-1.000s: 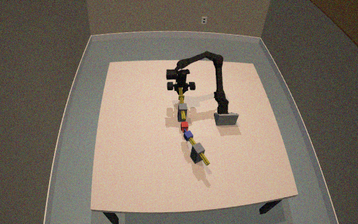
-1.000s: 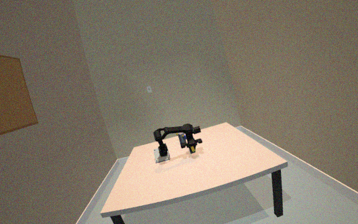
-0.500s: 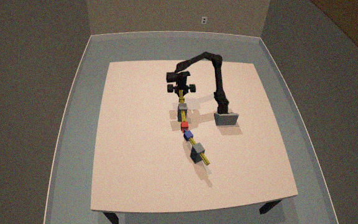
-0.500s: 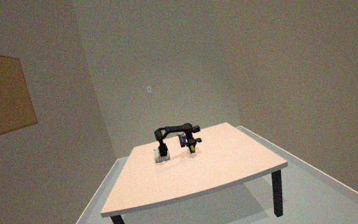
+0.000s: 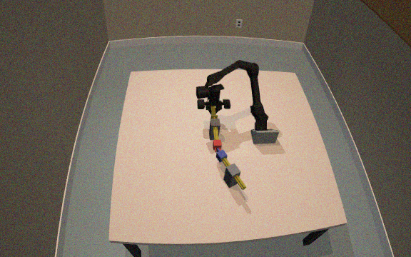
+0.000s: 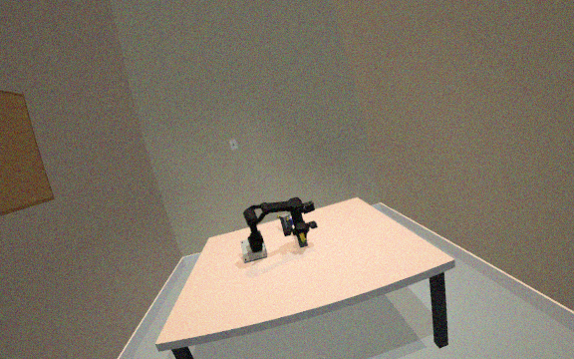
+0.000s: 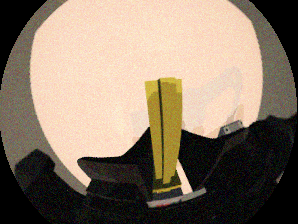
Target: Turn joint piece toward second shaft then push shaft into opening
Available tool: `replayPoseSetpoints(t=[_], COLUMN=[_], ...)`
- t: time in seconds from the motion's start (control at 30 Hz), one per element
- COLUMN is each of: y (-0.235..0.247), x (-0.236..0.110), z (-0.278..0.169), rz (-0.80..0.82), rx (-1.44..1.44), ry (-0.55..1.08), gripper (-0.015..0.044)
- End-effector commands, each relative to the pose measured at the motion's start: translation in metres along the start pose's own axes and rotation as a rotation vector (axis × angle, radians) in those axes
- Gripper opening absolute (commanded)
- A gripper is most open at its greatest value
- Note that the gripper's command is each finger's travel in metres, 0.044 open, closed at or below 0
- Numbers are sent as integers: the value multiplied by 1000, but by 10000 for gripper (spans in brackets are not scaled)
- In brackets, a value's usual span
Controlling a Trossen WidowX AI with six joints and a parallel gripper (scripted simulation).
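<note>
The second shaft [image 5: 216, 135] [image 7: 167, 120], long and yellow with a dark line, runs through the upper grey block [image 5: 215, 123]. Its near end reaches the red joint piece [image 5: 217, 143]; how deep it sits inside cannot be told. The red piece is hinged to a blue part [image 5: 221, 155] on the first yellow shaft [image 5: 241, 183], which is held in the lower grey block [image 5: 232, 169]. The red piece's opening looks lined up with the second shaft. My gripper [image 5: 213, 110] [image 6: 302, 233] is shut on the second shaft at its far part, beyond the upper block. The fingers hide part of the shaft.
The arm's grey base [image 5: 265, 137] [image 6: 254, 251] stands on the table [image 5: 163, 200] [image 6: 347, 279], to the right of the blocks in the top view. The arm arches over the table's far edge there. The upper block stands close to the gripper.
</note>
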State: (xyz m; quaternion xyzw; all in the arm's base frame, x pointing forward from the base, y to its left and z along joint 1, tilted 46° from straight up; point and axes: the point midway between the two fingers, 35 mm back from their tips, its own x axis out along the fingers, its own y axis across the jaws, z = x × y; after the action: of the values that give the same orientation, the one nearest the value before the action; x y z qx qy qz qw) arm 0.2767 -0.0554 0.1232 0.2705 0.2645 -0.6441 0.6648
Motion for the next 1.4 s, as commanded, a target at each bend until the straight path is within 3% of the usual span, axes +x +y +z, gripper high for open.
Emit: replayPoseSetpoints(t=[0.0,0.87,0.97,1.13,1.37], y=[0,0,0,0,0], x=[1,0,0,0,0], z=[-7,-25,-25,-25,-25], rz=[-1,0,0,0,0], rx=[2,1,1,1,1], ry=[-4,-1,-1,-1,-1], gripper=[0,0,67,67,251])
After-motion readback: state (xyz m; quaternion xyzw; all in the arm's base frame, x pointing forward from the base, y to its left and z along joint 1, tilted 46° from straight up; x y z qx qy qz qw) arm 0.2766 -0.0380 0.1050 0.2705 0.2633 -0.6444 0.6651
